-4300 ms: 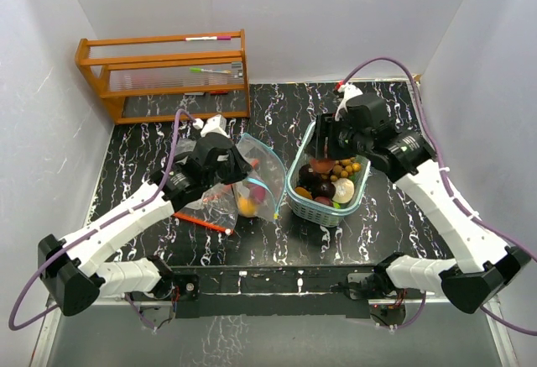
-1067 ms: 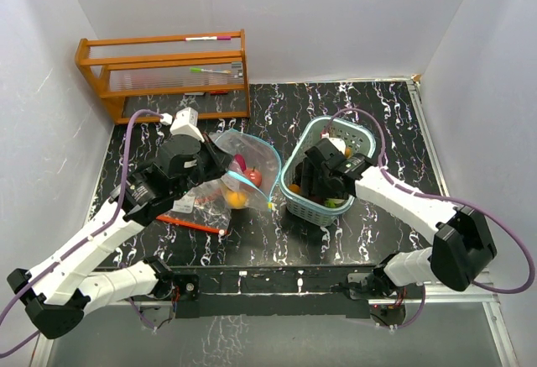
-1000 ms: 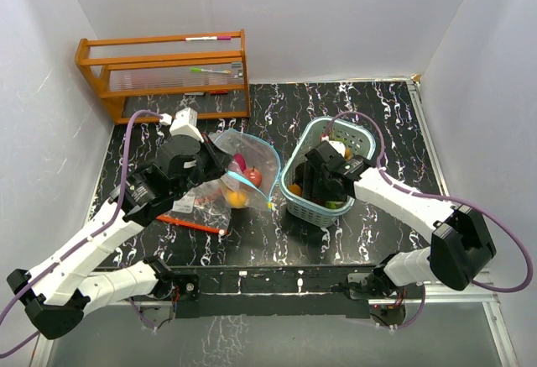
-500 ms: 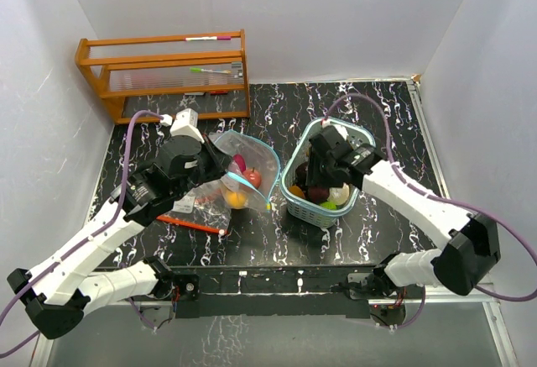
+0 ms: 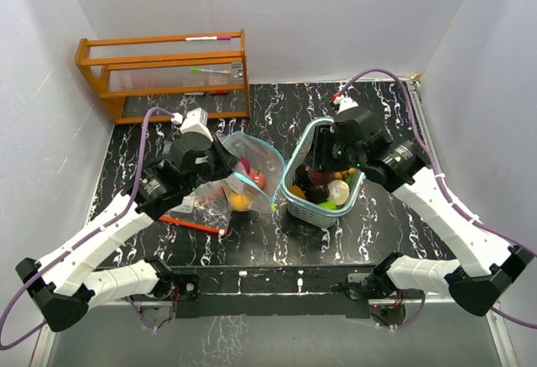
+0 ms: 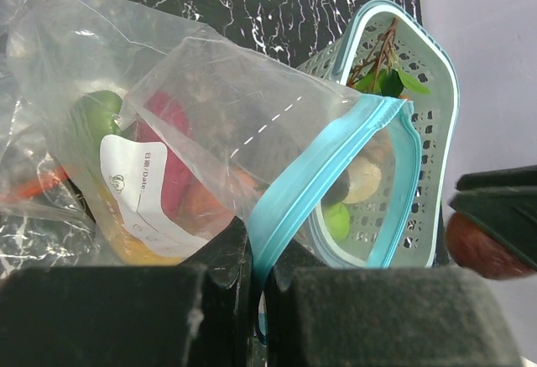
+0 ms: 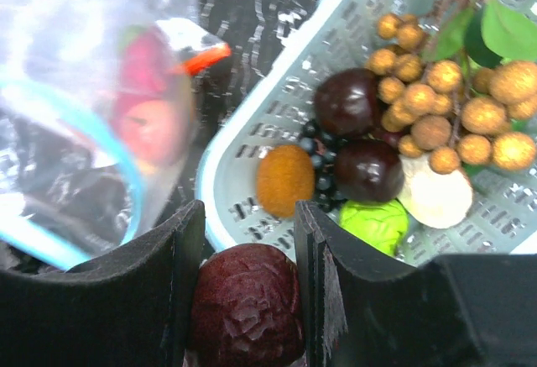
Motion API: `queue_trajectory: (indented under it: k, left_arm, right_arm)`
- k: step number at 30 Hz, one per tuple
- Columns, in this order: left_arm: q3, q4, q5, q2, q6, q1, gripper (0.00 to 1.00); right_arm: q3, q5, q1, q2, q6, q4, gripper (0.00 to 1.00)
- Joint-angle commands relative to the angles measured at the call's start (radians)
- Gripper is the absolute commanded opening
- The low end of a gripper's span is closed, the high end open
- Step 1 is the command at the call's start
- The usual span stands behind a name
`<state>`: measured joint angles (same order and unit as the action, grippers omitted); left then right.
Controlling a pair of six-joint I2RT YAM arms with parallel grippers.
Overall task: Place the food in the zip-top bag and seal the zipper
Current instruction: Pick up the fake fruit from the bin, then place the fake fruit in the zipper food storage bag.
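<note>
Dark red fruit (image 7: 245, 304) gripped between right jaws; left jaws pinch bag rim (image 6: 327, 165).

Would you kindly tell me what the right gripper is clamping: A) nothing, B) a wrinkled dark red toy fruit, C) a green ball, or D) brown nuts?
B: the wrinkled dark red toy fruit sits pinched in the right gripper.

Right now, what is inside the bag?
Through the clear bag: a green fruit, a dark red one and an orange one. Its white label covers whatever lies behind.
</note>
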<state>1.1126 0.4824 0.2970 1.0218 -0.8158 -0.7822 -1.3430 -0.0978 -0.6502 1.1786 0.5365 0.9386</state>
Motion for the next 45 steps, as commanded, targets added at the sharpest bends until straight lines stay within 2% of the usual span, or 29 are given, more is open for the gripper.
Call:
queue_trajectory:
  k: [1, 10, 16, 27, 31, 38, 42, 45]
  left_arm:
    - [0.007, -0.050, -0.042, 0.032, -0.005, 0.004, 0.00]
    - [0.031, -0.076, -0.096, 0.084, -0.009, 0.004, 0.00]
    - [0.042, -0.076, -0.105, 0.089, -0.008, 0.004, 0.00]
    - [0.048, -0.088, -0.117, 0.099, -0.007, 0.004, 0.00]
    - [0.057, -0.090, -0.130, 0.101, -0.015, 0.004, 0.00]
    - [0.065, -0.088, -0.145, 0.086, -0.023, 0.004, 0.00]
    - [0.067, -0.073, -0.134, 0.076, -0.023, 0.004, 0.00]
    - [0.060, -0.070, -0.128, 0.068, -0.023, 0.005, 0.00]
  right_arm:
    - [-0.093, 0.160, 0.002, -0.079, -0.064, -0.164, 0.26]
    - [-0.076, 0.390, 0.003, -0.007, -0.052, -0.444, 0.26]
    - [-0.032, 0.459, -0.001, 0.071, -0.027, -0.571, 0.24]
    - [-0.001, 0.425, -0.058, 0.125, -0.024, -0.633, 0.24]
    - [0.006, 0.341, -0.091, 0.141, -0.032, -0.628, 0.25]
    - [0.019, 0.173, -0.130, 0.178, -0.057, -0.644, 0.33]
    - [0.005, 0.139, -0.135, 0.187, -0.059, -0.639, 0.54]
    - [-0.007, 0.132, -0.137, 0.178, -0.062, -0.627, 0.62]
